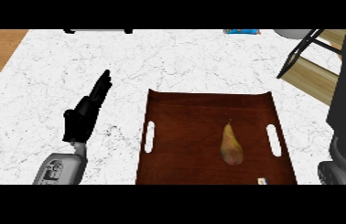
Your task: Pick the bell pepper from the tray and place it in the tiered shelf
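A dark brown wooden tray point(189, 127) with two slot handles lies on the white marble counter, right of centre. On it rests one elongated, pear-shaped yellow-brown item point(232, 146), stem end pointing away from me; it looks more like a pear than a bell pepper. My left hand point(84, 115) hovers over the counter left of the tray, open, fingers straight and pointing up-right, touching nothing. At the right edge a dark shape that appears to be my right hand point(338, 118) is mostly cut off. The tiered shelf point(310, 65), wooden boards in a black frame, stands at the upper right.
A blue object point(241, 31) and a pale round object point(292, 33) sit at the counter's far edge. A dark-legged item point(98, 31) shows at the far left. Wooden floor beyond the counter's edge is at the top left.
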